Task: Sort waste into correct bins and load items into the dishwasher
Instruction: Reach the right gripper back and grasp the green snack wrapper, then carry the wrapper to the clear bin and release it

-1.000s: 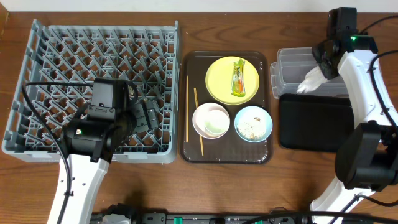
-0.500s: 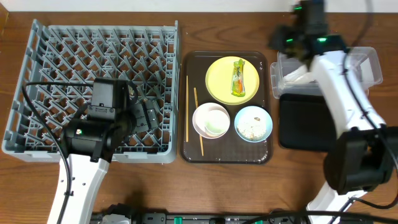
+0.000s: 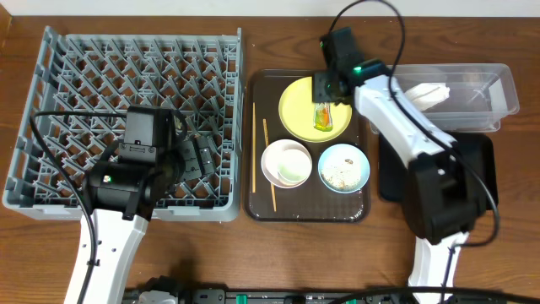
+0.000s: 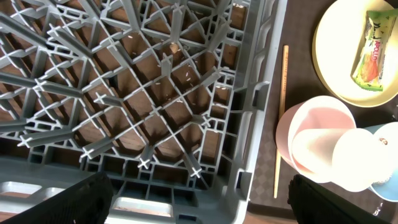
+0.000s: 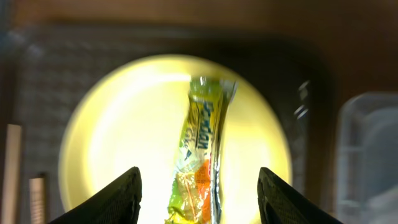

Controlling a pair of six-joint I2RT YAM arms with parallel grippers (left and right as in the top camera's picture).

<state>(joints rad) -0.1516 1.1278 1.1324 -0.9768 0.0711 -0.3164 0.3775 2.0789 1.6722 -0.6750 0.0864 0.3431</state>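
"How far along is it?"

"Barely started. The paper strip [image 3: 426, 93] lies in the clear tub [image 3: 498, 84], far right. The right end effector [image 5: 198, 173], partly open, hangs over the wrapper [image 5: 202, 143] on the yellow plate [image 3: 295, 114]."

"And the rack [image 3: 51, 101]?"

"Nothing loaded. The left end effector [image 4: 202, 194] is spread above it. White bowl [image 3: 287, 163], chopsticks [image 3: 254, 148] and rice scraps [image 3: 342, 175] are not yet dealt with."

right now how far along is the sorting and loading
Done: the paper strip lies in the clear tub. In hand: the right tool, open, hovers over the wrapper on the yellow plate. To do: rice scraps in the blue bowl, white bowl, cup, chopsticks and plate, all on the brown tray; no dishes in the rack.
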